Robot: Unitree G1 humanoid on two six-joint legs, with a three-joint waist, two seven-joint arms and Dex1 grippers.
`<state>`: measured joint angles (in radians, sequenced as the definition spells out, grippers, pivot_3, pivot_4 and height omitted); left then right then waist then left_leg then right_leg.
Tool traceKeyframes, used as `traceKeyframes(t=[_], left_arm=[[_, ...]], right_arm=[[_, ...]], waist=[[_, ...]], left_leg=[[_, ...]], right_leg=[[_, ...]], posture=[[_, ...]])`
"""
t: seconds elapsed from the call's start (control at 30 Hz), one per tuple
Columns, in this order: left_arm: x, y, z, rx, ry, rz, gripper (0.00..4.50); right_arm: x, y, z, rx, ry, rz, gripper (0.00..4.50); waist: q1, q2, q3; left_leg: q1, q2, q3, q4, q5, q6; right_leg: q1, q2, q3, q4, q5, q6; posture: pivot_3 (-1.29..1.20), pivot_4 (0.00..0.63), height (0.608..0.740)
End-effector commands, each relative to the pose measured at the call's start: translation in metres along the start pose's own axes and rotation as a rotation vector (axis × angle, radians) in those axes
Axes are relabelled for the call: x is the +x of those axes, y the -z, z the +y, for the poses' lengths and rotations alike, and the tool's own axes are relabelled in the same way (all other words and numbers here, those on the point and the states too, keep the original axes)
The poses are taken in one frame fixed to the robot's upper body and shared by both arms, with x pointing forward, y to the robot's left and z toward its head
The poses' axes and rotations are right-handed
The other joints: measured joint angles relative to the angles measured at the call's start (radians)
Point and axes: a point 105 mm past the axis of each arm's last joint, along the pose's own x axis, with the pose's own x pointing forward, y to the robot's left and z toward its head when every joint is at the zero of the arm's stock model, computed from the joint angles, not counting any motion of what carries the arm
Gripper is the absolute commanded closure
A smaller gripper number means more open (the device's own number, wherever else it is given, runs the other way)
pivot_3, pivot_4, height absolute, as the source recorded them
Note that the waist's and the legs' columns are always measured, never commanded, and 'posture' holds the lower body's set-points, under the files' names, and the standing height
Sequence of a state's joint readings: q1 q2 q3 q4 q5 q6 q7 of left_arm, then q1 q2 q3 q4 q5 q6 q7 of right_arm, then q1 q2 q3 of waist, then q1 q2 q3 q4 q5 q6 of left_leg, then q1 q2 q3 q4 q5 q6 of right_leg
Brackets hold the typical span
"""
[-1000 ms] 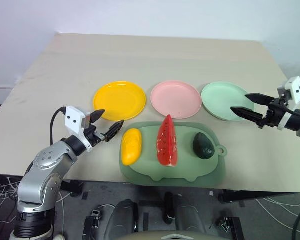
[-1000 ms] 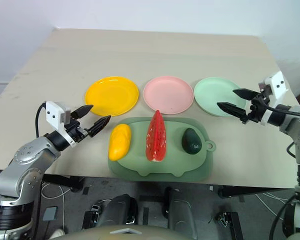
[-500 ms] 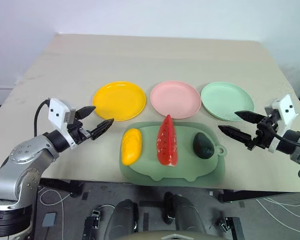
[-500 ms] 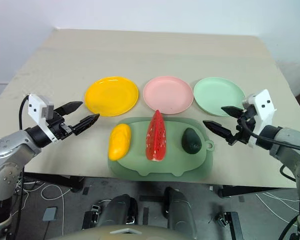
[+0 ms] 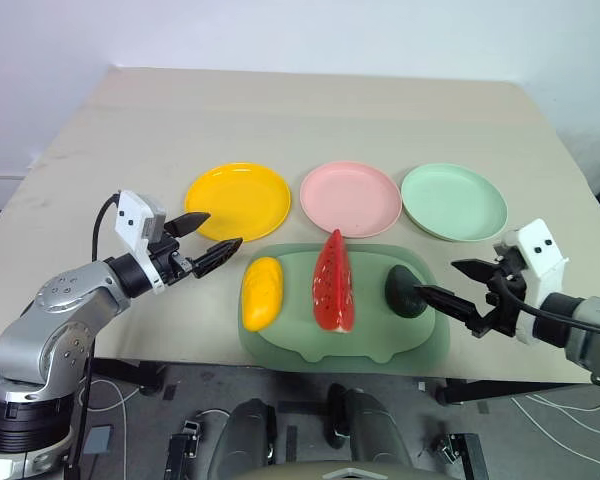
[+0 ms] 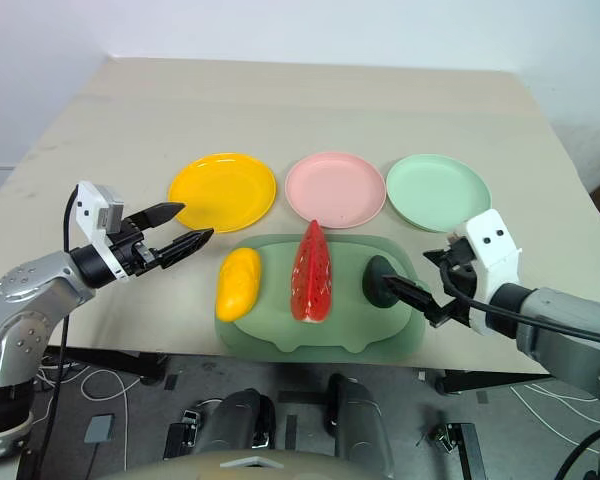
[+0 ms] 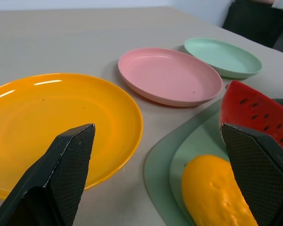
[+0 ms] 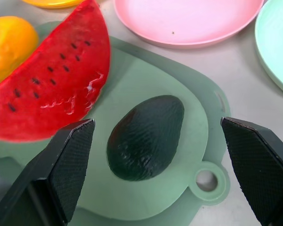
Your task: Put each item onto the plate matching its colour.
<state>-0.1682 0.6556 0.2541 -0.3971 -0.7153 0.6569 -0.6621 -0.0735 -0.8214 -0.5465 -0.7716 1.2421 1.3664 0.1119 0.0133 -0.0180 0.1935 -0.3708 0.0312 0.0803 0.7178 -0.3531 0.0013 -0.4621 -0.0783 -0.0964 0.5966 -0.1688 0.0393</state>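
Nothing sorted yet: mango, watermelon and avocado lie on the mat by the table's near edge. Both grippers spread, empty; right gripper lines up on avocado, left gripper near mango. Next: descend, close.

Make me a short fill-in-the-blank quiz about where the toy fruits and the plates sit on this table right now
1. The mango, watermelon wedge and avocado all lie on the green ____.
2. The middle plate of the three is ____.
3. The right gripper, jaws open, is nearest the ____.
4. The left gripper hovers near the ____ plate's edge.

Missing words: mat; pink; avocado; yellow
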Motion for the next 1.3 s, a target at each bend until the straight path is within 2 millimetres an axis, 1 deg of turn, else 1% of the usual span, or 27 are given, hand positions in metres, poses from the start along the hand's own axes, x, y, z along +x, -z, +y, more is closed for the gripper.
traceKeyframes(t=[0.03,0.2,0.3,0.37,0.43,0.53,0.63,0.77,0.87,0.93,0.97,1.07,1.13,1.2,1.23,1.3], left_arm=[[-0.003,-0.017,-0.008,0.027,0.026,-0.053,0.04],[-0.002,-0.021,-0.016,0.031,0.052,-0.066,0.04],[-0.001,-0.026,-0.021,0.032,0.074,-0.085,0.04],[-0.001,-0.030,-0.029,0.031,0.111,-0.099,0.04],[-0.001,-0.032,-0.036,0.030,0.148,-0.101,0.04],[-0.001,-0.029,-0.044,0.038,0.186,-0.076,0.04],[0.000,-0.026,-0.047,0.042,0.194,-0.067,0.04],[0.002,-0.027,-0.048,0.040,0.188,-0.077,0.04],[0.003,-0.027,-0.049,0.037,0.189,-0.079,0.00],[0.003,-0.026,-0.049,0.036,0.186,-0.078,0.00],[0.003,-0.026,-0.049,0.036,0.185,-0.078,0.00],[0.002,-0.027,-0.048,0.040,0.181,-0.083,0.00],[0.002,-0.029,-0.047,0.042,0.179,-0.086,0.00],[0.001,-0.030,-0.048,0.044,0.181,-0.087,0.00],[0.000,-0.030,-0.048,0.045,0.184,-0.086,0.00],[0.000,-0.030,-0.049,0.046,0.186,-0.086,0.00]], right_arm=[[0.010,0.001,0.004,0.021,0.014,0.005,0.00],[0.025,0.009,0.011,0.062,0.010,0.043,0.00],[0.033,0.018,0.015,0.038,0.023,0.104,0.00],[0.038,0.025,0.014,0.032,0.044,0.148,0.00],[0.043,0.027,0.012,0.043,0.058,0.160,0.00],[0.049,0.034,0.004,0.031,0.109,0.192,0.00],[0.054,0.036,-0.002,0.038,0.141,0.198,0.00],[0.057,0.033,-0.005,0.038,0.150,0.187,0.00],[0.059,0.030,-0.004,0.038,0.144,0.175,0.59],[0.060,0.029,-0.003,0.031,0.141,0.170,1.27],[0.060,0.028,-0.003,0.029,0.140,0.168,1.34],[0.058,0.021,-0.008,-0.003,0.162,0.148,1.34],[0.056,0.004,-0.015,-0.036,0.171,0.102,1.34],[0.055,-0.020,-0.030,-0.076,0.217,0.041,1.34],[0.055,-0.031,-0.042,-0.085,0.256,0.016,1.34],[0.057,-0.047,-0.065,-0.103,0.330,-0.012,1.34]], waist=[[0.000,0.000,0.000],[0.000,0.000,0.000],[-0.001,0.000,0.000],[0.000,0.000,0.000],[0.000,0.000,0.000],[0.000,0.000,0.000],[0.000,0.000,0.000],[0.000,0.000,0.000],[0.000,0.000,0.000],[0.000,0.000,0.000],[0.000,0.000,0.000],[0.000,0.000,0.000],[-0.001,0.000,0.000],[-0.002,0.000,0.000],[-0.002,0.000,0.000],[-0.002,0.000,0.000]], left_leg=[[0.000,0.000,0.000,0.000,0.000,0.000],[0.000,0.000,0.000,0.000,0.000,0.000],[0.000,0.000,0.000,0.000,0.000,0.000],[0.000,0.000,0.000,0.000,0.000,0.000],[0.000,0.000,0.000,0.000,0.000,0.000],[-0.001,0.000,0.000,0.000,0.000,0.000],[0.000,0.000,0.000,0.000,0.000,0.000],[0.000,0.000,0.000,0.000,0.000,0.000],[-0.001,0.000,0.000,0.000,0.000,0.000],[-0.001,0.000,0.000,0.000,0.000,0.000],[-0.001,0.000,0.000,0.000,0.000,0.000],[-0.001,0.000,0.000,0.000,0.000,0.000],[-0.001,0.000,0.000,0.000,0.000,0.000],[-0.001,0.000,0.000,0.000,0.000,0.000],[-0.001,0.000,0.000,0.000,0.000,0.000],[-0.001,0.000,0.000,0.000,0.000,0.000]], right_leg=[[0.000,0.000,0.000,0.000,0.000,0.000],[0.000,0.000,0.000,0.000,0.000,0.000],[0.000,0.000,0.000,0.000,0.000,0.000],[0.000,0.000,0.000,0.000,0.000,0.000],[0.000,0.000,0.000,0.000,0.000,0.000],[0.000,0.000,0.000,-0.001,0.000,0.000],[0.000,0.000,0.000,0.000,0.000,0.000],[0.000,0.000,0.000,0.000,0.000,0.000],[0.000,0.000,0.000,-0.001,0.000,0.000],[0.000,0.000,0.000,-0.001,0.000,0.000],[0.000,0.000,0.000,-0.001,0.000,0.000],[0.000,0.000,0.000,-0.001,0.000,0.000],[-0.001,0.000,0.000,-0.001,0.000,0.000],[-0.001,0.000,0.000,-0.001,0.000,0.000],[-0.001,0.000,0.000,-0.001,0.000,0.000],[-0.001,0.001,0.000,-0.001,0.000,0.000]], posture=[[0.00,0.150,0.740],[0.00,0.150,0.740],[0.00,0.150,0.740],[0.00,0.150,0.740],[0.00,0.150,0.740],[0.00,0.150,0.740],[0.00,0.150,0.740],[0.00,0.150,0.740],[0.00,0.150,0.740],[0.00,0.150,0.740],[0.00,0.150,0.740],[0.00,0.150,0.740],[0.00,0.150,0.740],[0.00,0.150,0.740],[0.00,0.150,0.740],[0.00,0.150,0.740]])
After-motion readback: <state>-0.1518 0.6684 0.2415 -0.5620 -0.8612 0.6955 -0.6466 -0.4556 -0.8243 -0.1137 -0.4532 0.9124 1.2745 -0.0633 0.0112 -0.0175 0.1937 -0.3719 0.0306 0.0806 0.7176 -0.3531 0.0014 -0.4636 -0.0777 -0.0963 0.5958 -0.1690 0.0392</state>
